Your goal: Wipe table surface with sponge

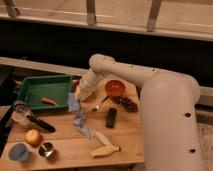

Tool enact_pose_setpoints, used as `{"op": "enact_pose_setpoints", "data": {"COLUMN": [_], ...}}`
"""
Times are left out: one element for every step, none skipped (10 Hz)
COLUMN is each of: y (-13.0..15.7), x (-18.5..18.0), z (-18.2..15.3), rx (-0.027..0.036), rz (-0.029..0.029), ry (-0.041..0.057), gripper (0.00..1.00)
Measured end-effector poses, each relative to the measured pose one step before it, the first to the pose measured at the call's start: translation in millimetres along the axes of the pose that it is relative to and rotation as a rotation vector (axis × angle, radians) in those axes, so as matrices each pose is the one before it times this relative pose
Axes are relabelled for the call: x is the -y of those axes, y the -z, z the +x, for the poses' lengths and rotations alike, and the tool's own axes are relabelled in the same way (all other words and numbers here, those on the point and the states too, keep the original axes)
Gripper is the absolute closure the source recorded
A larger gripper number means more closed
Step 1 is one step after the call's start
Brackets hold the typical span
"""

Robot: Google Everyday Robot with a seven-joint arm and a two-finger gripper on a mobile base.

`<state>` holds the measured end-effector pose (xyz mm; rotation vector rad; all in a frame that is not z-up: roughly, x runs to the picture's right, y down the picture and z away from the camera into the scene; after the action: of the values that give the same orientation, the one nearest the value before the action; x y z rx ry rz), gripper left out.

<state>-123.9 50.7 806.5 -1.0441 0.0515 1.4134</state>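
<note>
My white arm reaches from the right across the wooden table [60,145]. Its gripper [79,96] is low over the table, at the right edge of the green tray [35,85]. A pale blue piece, probably the gripper's own fingers, is in the air by the tray's corner. I cannot tell whether the gripper holds anything. A crumpled blue-grey wrapper or cloth [81,122] lies on the table just in front of it.
The tray holds a red-orange item [49,101]. A red bowl [115,88], dark grapes [127,104], a spoon [100,104] and a black remote [111,117] lie right of the gripper. A banana [105,150], orange [33,137], blue cup [18,152], metal cup [46,149] and black-handled utensil [40,124] lie in front.
</note>
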Motion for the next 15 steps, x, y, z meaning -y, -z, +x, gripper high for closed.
{"op": "enact_pose_setpoints", "data": {"y": [0.32, 2.1, 3.14, 3.58, 5.82, 0.45, -5.14, -3.57, 0.86, 0.41, -0.56, -0.09, 0.02, -0.38, -8.2], "x": [9.23, 11.09, 14.59, 11.37, 19.76, 14.09, 10.35, 5.62, 0.81, -0.33, -0.57, -0.86, 0.38, 0.52, 0.24], "z": [9.18, 9.89, 10.52, 6.32, 9.26, 6.71, 6.17, 3.02, -0.32, -0.33, -0.05, 0.04, -0.74, -2.54, -5.12], "rx": [0.00368, 0.00856, 0.01453, 0.01114, 0.01443, 0.00098, -0.00938, -0.00698, 0.00175, 0.00096, -0.00079, -0.00024, 0.00018, -0.00239, -0.01058], "rz": [0.01027, 0.00459, 0.00297, 0.00091, 0.00041, 0.00738, 0.00653, 0.00481, -0.0008, -0.00048, 0.00028, -0.00035, 0.00009, 0.00506, 0.00895], "ry": [-0.02812, -0.03688, -0.04708, -0.03369, -0.05527, -0.04157, -0.03388, -0.01535, -0.00217, 0.00023, 0.00103, 0.00132, -0.00073, -0.00163, -0.01037], "gripper": [1.0, 1.0, 1.0, 1.0, 1.0, 1.0, 1.0, 1.0, 1.0, 1.0, 1.0, 1.0, 1.0, 1.0, 1.0]}}
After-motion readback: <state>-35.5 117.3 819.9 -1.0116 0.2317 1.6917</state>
